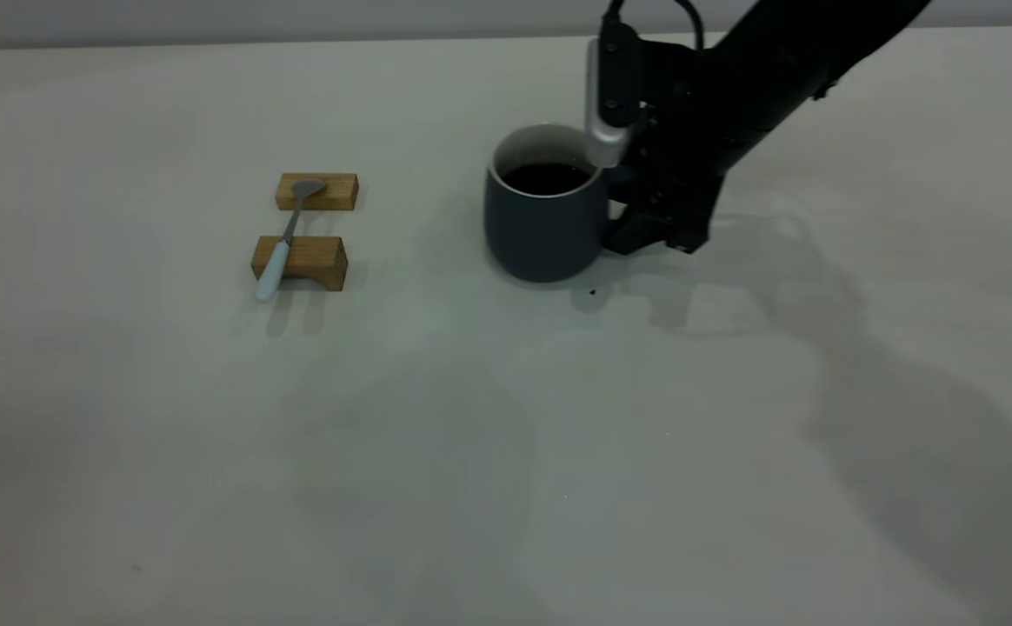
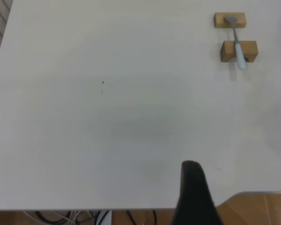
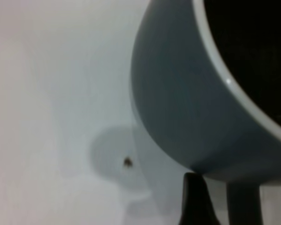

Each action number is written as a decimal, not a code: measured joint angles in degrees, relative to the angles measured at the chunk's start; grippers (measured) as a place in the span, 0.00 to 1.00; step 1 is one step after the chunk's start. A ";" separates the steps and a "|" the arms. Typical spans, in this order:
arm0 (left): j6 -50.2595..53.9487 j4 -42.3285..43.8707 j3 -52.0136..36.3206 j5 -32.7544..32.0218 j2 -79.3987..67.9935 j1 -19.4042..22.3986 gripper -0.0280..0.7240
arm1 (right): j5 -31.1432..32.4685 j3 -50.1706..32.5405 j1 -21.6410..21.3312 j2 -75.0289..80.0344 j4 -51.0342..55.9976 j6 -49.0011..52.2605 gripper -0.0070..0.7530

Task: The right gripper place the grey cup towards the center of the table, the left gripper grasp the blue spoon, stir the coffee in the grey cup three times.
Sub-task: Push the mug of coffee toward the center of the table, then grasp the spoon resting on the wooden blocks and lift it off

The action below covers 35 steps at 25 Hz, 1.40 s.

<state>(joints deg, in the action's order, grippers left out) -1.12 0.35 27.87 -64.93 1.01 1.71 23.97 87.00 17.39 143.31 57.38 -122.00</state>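
The grey cup (image 1: 545,222) stands upright on the table (image 1: 506,452) near its middle, with dark coffee (image 1: 546,178) inside. My right gripper (image 1: 645,228) is low at the cup's handle side. In the right wrist view one black finger (image 3: 196,201) touches the cup (image 3: 187,93) beside the handle (image 3: 243,201), with a gap between finger and handle; the gripper looks open. The blue spoon (image 1: 289,230) lies across two wooden blocks far to the cup's left. Of my left gripper only one finger (image 2: 193,187) shows, open, over the table edge, far from the spoon (image 2: 235,40).
The two wooden blocks (image 1: 316,191) (image 1: 306,261) carry the spoon, bowl on the far one, handle overhanging the near one. A tiny dark speck (image 1: 591,291) lies just in front of the cup. Bare table stretches between blocks and cup and across the whole front.
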 joint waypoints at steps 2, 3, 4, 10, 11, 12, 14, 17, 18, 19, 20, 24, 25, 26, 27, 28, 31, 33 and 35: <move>0.00 0.00 0.00 0.00 0.00 0.00 0.80 | 0.00 0.18 0.29 0.13 0.33 0.00 0.69; 0.00 0.00 0.00 0.00 0.00 0.00 0.80 | 0.00 0.24 0.35 0.13 0.40 0.06 0.69; 0.00 0.00 0.00 0.00 0.00 0.00 0.80 | 0.00 0.24 0.35 0.13 0.40 0.43 0.69; 0.00 0.00 0.00 0.00 0.00 0.00 0.80 | 1.05 0.26 -2.32 -0.69 -0.61 7.13 0.69; 0.00 0.00 0.00 0.00 0.00 0.00 0.80 | 0.99 -0.03 -2.87 -1.06 -0.85 8.21 0.69; 0.00 0.00 0.00 0.00 0.00 0.00 0.80 | 1.02 -0.37 -3.60 -1.57 -1.29 9.26 0.69; 0.00 0.00 0.00 0.00 0.00 0.00 0.80 | 1.08 -1.75 -4.72 -2.51 -1.72 11.41 0.69; 0.00 0.00 0.00 0.06 0.00 0.00 0.80 | 2.64 -4.53 -5.47 -5.43 -2.10 17.31 0.69; 0.00 0.00 0.00 0.06 0.00 0.00 0.80 | 3.73 -5.87 -5.52 -7.29 -2.35 20.80 0.69; 0.00 0.00 0.00 0.06 0.00 0.00 0.80 | 4.99 -7.13 -5.52 -9.64 -2.50 25.23 0.69; 0.00 0.00 0.00 0.06 0.00 0.00 0.80 | 6.24 -8.80 -5.52 -12.46 -2.68 30.91 0.69; 0.00 0.00 0.00 0.06 0.00 0.00 0.80 | 9.28 -16.64 -5.52 -26.75 -8.67 59.73 0.69; 0.00 0.00 0.00 0.06 0.00 0.00 0.80 | 9.87 -18.99 -5.52 -30.30 -12.89 67.99 0.69; 0.00 0.00 0.00 0.06 0.00 0.00 0.80 | 10.90 -21.01 -5.59 -34.61 -17.71 75.69 0.69; 0.00 0.00 0.00 0.06 0.00 0.00 0.80 | 12.33 -23.49 -5.59 -38.91 -21.97 82.67 0.69; 0.00 0.00 0.00 0.06 0.00 0.00 0.80 | 13.79 -26.00 -5.64 -42.45 -27.01 88.04 0.69; 0.00 0.00 0.00 0.06 0.00 0.00 0.80 | 19.89 -32.95 -5.60 -54.40 -40.38 103.61 0.69; 0.00 0.00 0.00 0.06 0.00 0.00 0.80 | 23.49 -37.11 -5.60 -60.87 -48.11 112.45 0.69; 0.00 0.00 0.00 0.06 0.00 0.00 0.80 | 27.35 -41.48 -5.71 -66.75 -53.48 119.29 0.69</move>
<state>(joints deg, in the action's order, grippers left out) -1.12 0.35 27.87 -64.87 1.01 1.71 51.31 45.52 11.68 76.57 3.90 -2.70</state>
